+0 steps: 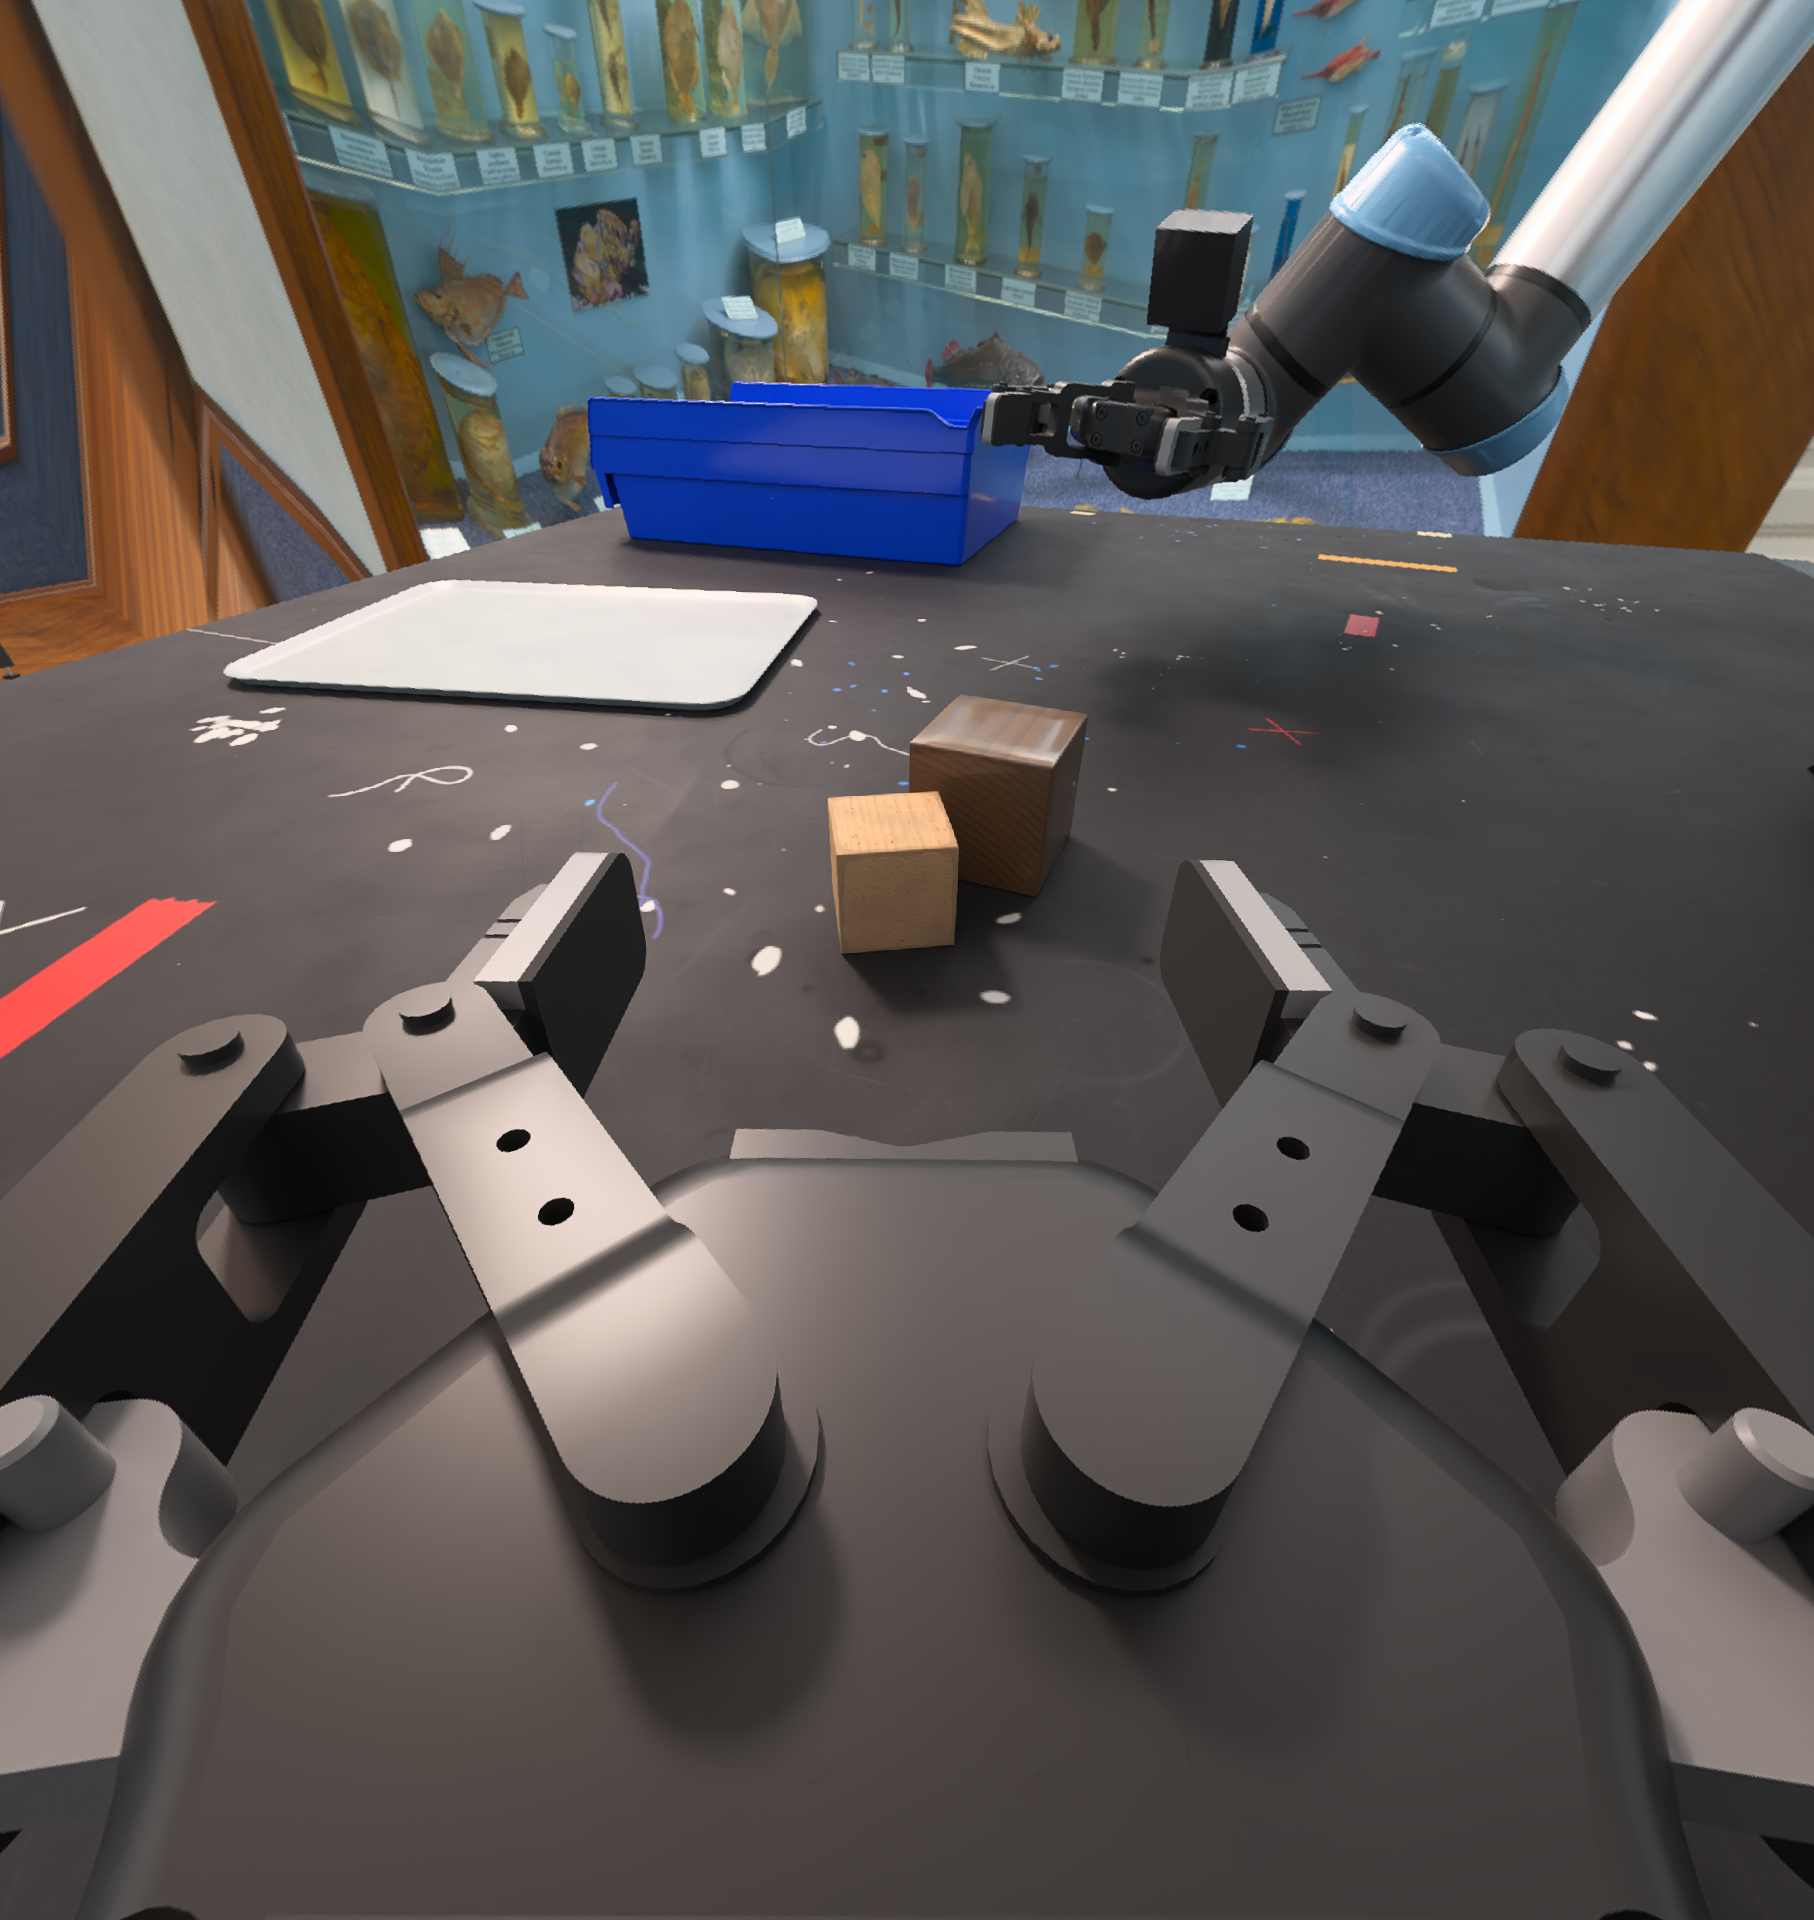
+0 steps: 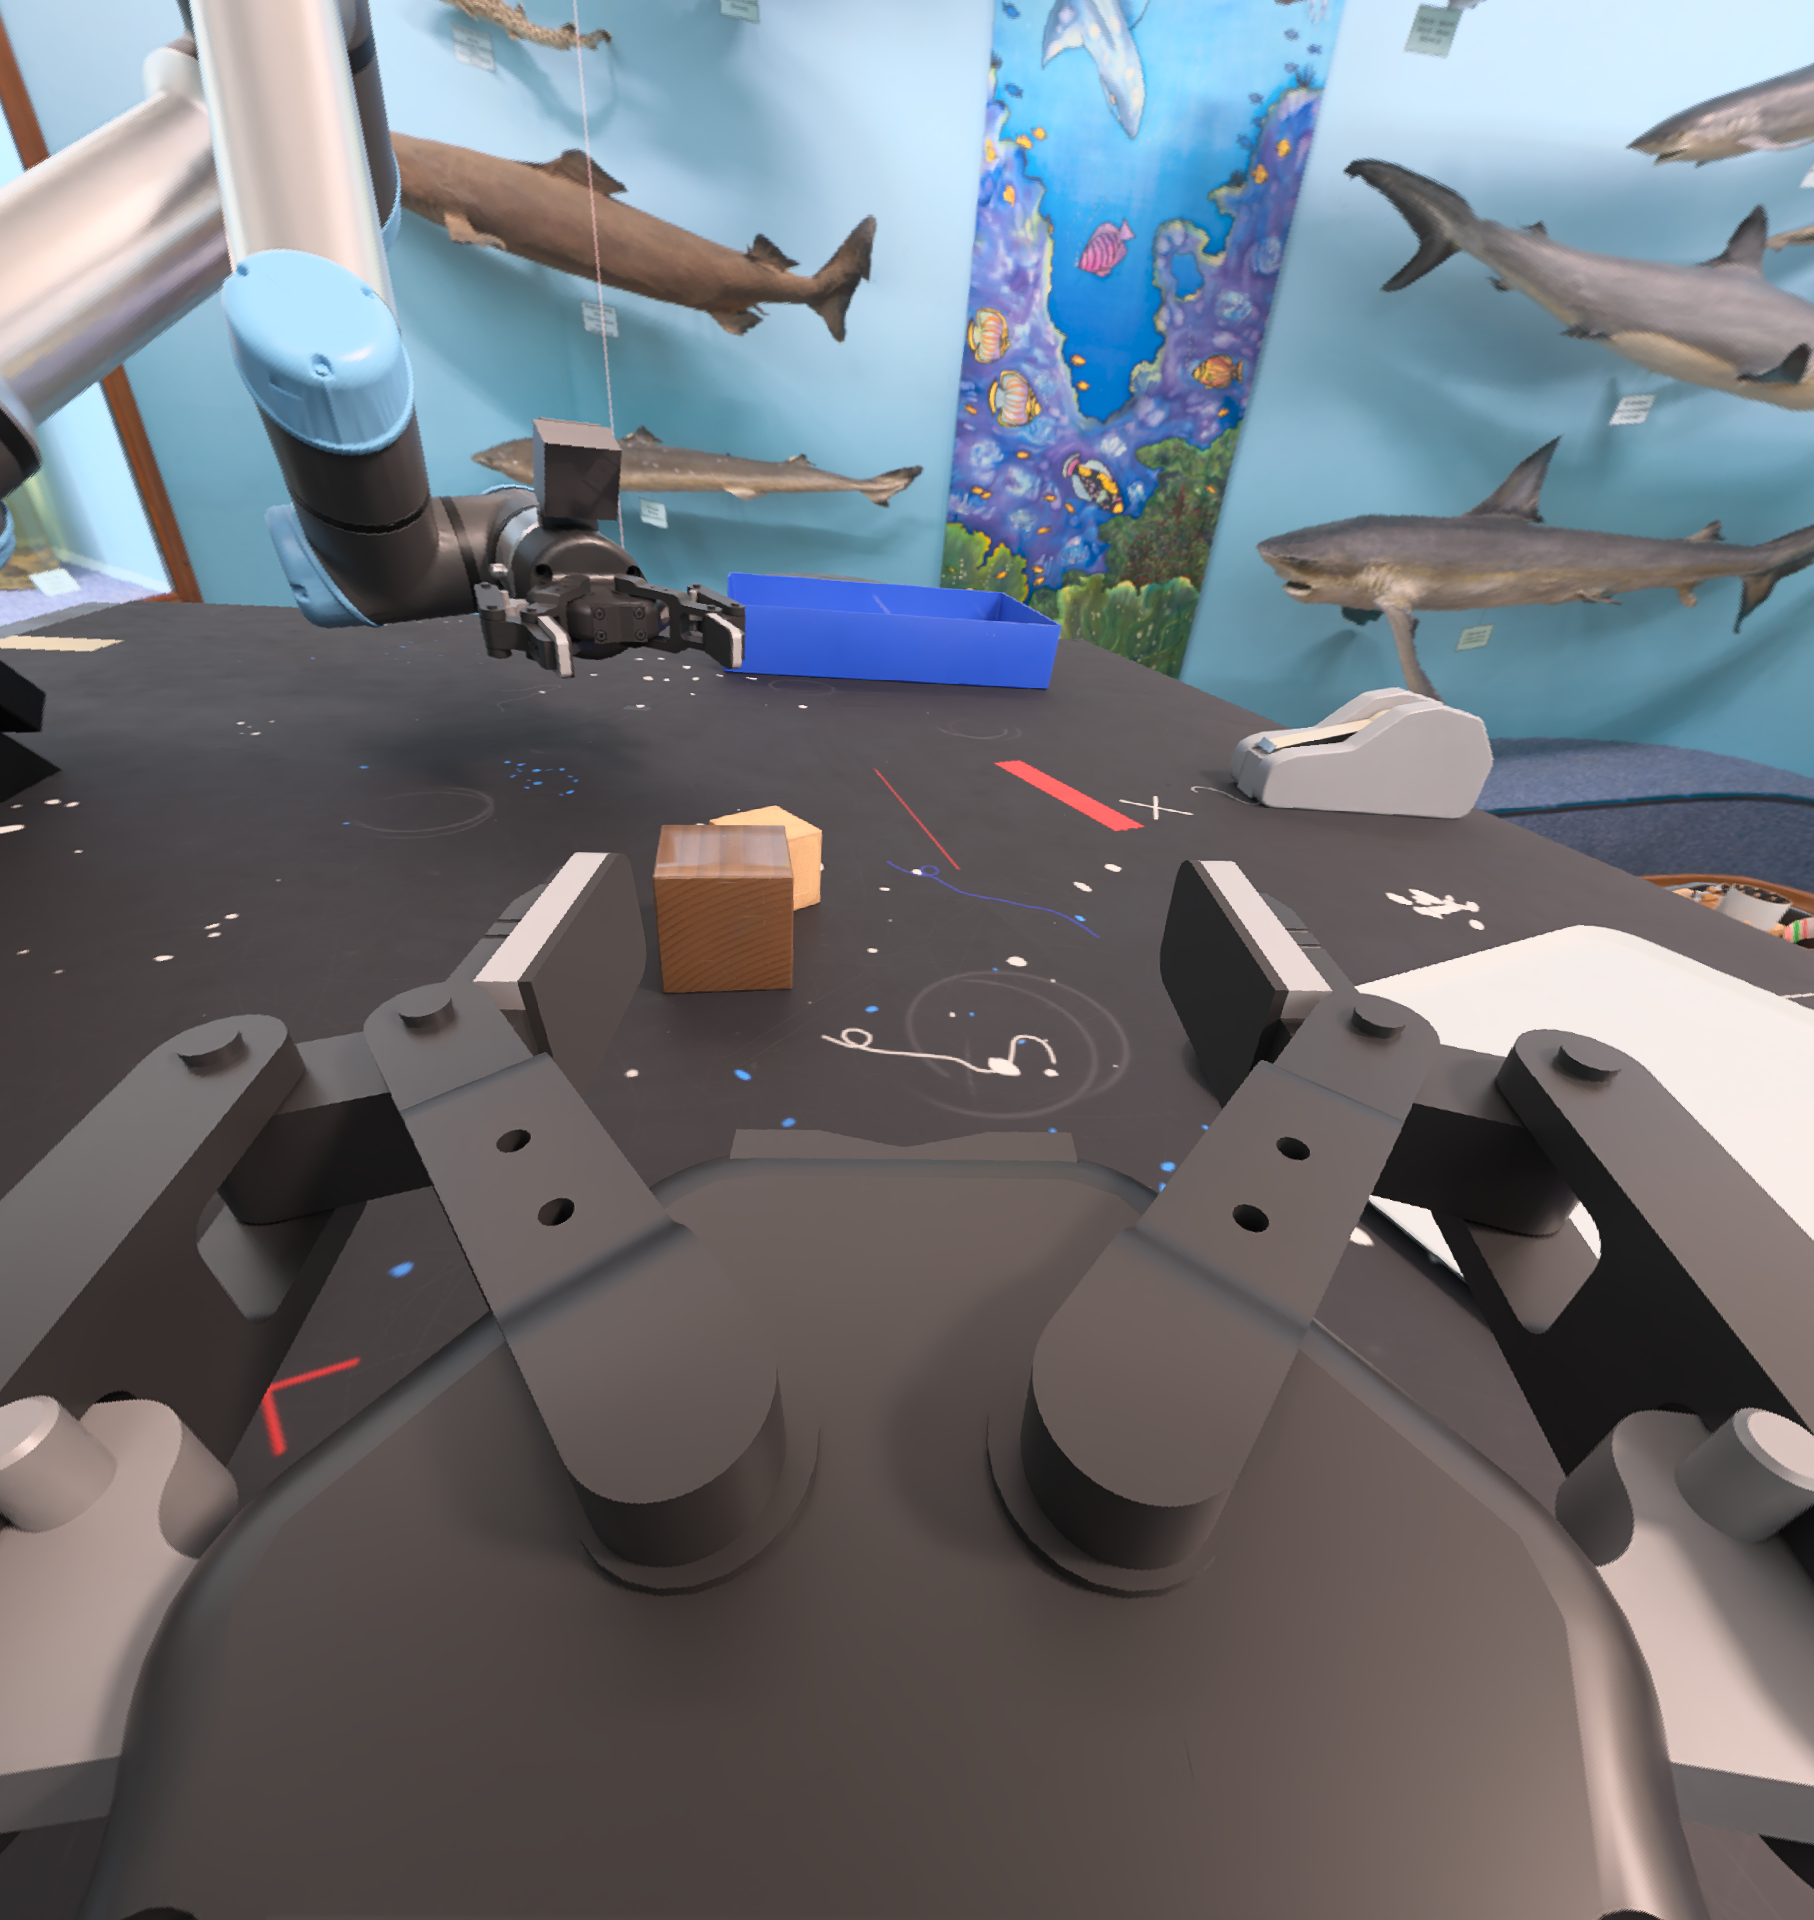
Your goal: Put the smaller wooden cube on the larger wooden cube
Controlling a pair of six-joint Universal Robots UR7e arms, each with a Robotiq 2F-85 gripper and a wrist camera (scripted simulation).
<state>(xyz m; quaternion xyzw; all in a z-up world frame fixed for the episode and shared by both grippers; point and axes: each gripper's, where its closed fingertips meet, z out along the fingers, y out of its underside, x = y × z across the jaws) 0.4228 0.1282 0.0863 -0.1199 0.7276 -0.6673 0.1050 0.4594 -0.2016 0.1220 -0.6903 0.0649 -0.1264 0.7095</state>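
A small light wooden cube (image 1: 892,873) sits on the black table, touching a larger dark wooden cube (image 1: 996,795) just behind it on the right. My left gripper (image 1: 903,945) is open and empty, a short way in front of the small cube. From the other side, the dark cube (image 2: 724,909) stands in front and hides most of the light cube (image 2: 794,847). My right gripper (image 2: 903,945) is open and empty, with the dark cube beside its left finger (image 2: 570,935). Each gripper also shows in the other's view, far off above the table, right (image 1: 1007,416) and left (image 2: 721,634).
A white tray (image 1: 529,644) lies on the table, and it also shows in the right wrist view (image 2: 1609,1029). A blue bin (image 1: 799,478) stands at the table edge, also seen from the right wrist (image 2: 892,634). A grey tape dispenser (image 2: 1370,758) sits near an edge.
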